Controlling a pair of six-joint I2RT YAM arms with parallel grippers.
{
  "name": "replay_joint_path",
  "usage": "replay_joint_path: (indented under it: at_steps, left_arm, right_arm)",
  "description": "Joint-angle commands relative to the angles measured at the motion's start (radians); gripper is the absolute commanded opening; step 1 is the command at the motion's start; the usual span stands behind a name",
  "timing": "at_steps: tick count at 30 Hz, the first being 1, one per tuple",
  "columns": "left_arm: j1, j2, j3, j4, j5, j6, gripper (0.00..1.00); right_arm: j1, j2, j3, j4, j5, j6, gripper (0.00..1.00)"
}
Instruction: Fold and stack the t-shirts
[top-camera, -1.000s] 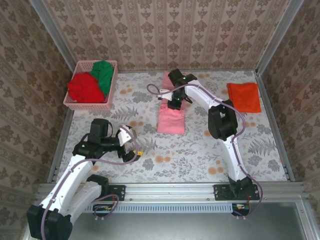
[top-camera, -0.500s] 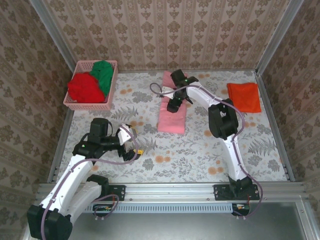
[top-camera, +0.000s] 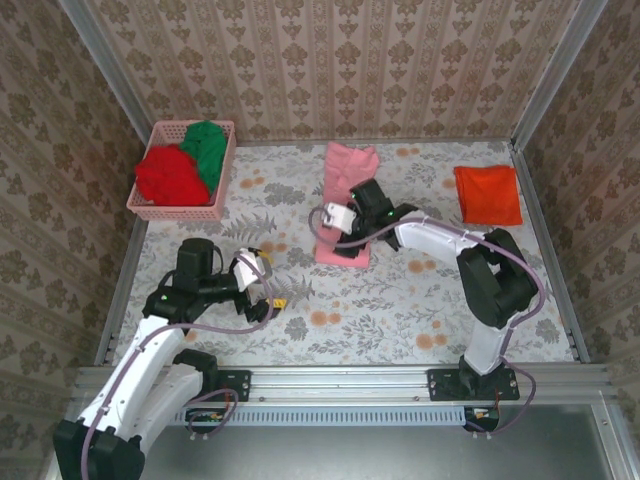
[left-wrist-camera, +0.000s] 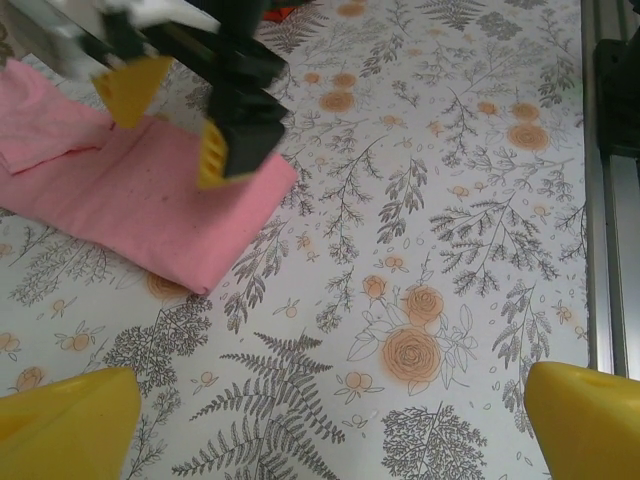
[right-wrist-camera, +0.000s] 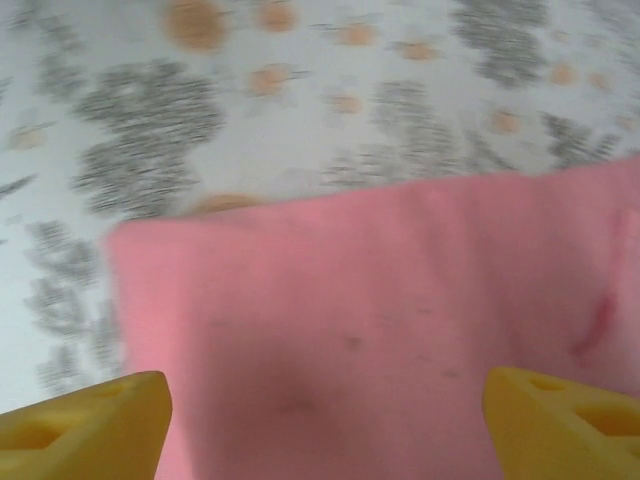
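Note:
A light pink t-shirt (top-camera: 346, 168) lies as a long folded strip in the middle of the table, also seen in the left wrist view (left-wrist-camera: 120, 195). My right gripper (top-camera: 345, 238) hovers open just over its near end, and pink cloth (right-wrist-camera: 400, 330) spans the gap between its yellow fingertips (right-wrist-camera: 85, 420), which hold nothing. My left gripper (top-camera: 272, 287) stands open over bare table to the left, a little short of the strip's near corner. An orange t-shirt (top-camera: 488, 193) lies folded square at the right. Red (top-camera: 168, 176) and green (top-camera: 207, 148) t-shirts sit bunched in the basket.
The pink lattice basket (top-camera: 170, 210) stands at the back left corner. Patterned walls and metal rails close in the table on three sides. Floral tablecloth (left-wrist-camera: 420, 300) stretches between the pink strip and the near rail.
The right gripper opened, let go of the pink t-shirt and drew back from the strip's middle to its near end. The strip's far end now shows. The left arm barely moved.

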Motion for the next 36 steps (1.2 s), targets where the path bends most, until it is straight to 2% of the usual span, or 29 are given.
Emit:
replay_joint_path:
  at_steps: [1, 9, 17, 18, 21, 23, 24, 28, 31, 36]
  left_arm:
    - [-0.003, -0.01, -0.013, 0.006, 0.0, 0.014, 1.0]
    - [-0.003, -0.012, -0.013, -0.001, -0.005, 0.009, 1.0]
    - [-0.004, -0.035, -0.027, 0.012, -0.032, -0.015, 1.0]
    - [-0.003, -0.035, -0.028, 0.019, -0.041, -0.024, 1.0]
    - [-0.003, -0.032, -0.028, 0.053, -0.08, -0.078, 1.0]
    - [-0.003, -0.028, -0.025, 0.092, -0.13, -0.155, 1.0]
    - [-0.003, -0.021, -0.016, 0.107, -0.154, -0.2, 1.0]
    - [-0.005, 0.043, 0.01, 0.217, -0.249, -0.441, 1.0]
    - [-0.008, 0.126, 0.018, 0.309, -0.394, -0.73, 1.0]
    - [-0.079, 0.27, 0.049, 0.401, -0.57, -1.019, 1.0]
  right_arm:
    - [0.042, -0.015, -0.07, 0.009, 0.038, -0.045, 0.78]
    - [0.054, 0.094, -0.061, 0.009, 0.121, -0.071, 0.58]
    - [0.056, 0.168, -0.033, -0.034, 0.181, -0.109, 0.52]
    - [0.056, 0.174, -0.033, -0.033, 0.189, -0.11, 0.49]
    - [0.058, 0.17, -0.049, -0.034, 0.199, -0.114, 0.17]
    - [0.063, 0.144, -0.062, -0.046, 0.195, -0.114, 0.01]
    - [0.069, 0.121, -0.075, -0.053, 0.187, -0.112, 0.0]
    - [0.097, 0.021, -0.128, -0.111, 0.148, -0.077, 0.0]
    - [0.129, -0.064, -0.184, -0.138, 0.13, -0.038, 0.0]
    - [0.189, -0.211, -0.268, -0.186, 0.101, 0.042, 0.0]
